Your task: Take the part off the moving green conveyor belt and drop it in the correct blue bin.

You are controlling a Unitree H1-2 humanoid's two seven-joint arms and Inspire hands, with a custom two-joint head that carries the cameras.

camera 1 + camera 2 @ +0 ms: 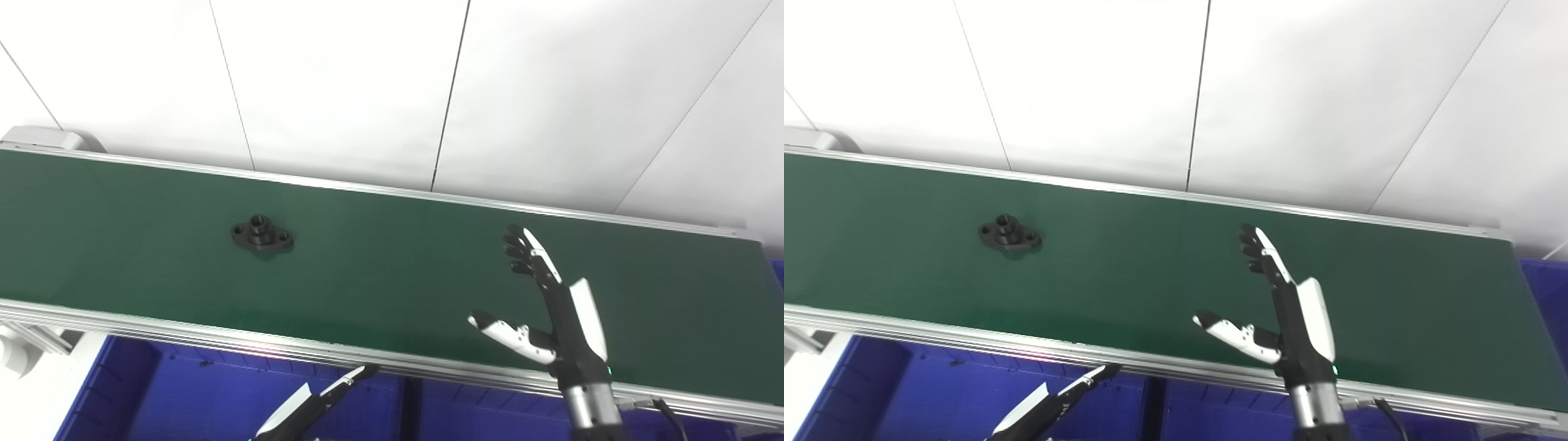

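Note:
A small black flanged part (262,236) with a raised centre boss lies flat on the green conveyor belt (392,263), left of its middle. My right hand (545,306) hovers over the belt's right half, open, fingers stretched away from me and thumb spread to the left, holding nothing. It is well to the right of the part. Only the fingertips of my left hand (318,401) show at the bottom edge, over the blue bins and below the belt's near rail. How that hand stands is hidden.
Blue bins (202,392) sit below the belt's near aluminium rail (245,340), with a divider (410,404) between two of them. Another blue bin edge (1546,288) shows at the far right. A white panelled wall rises behind the belt.

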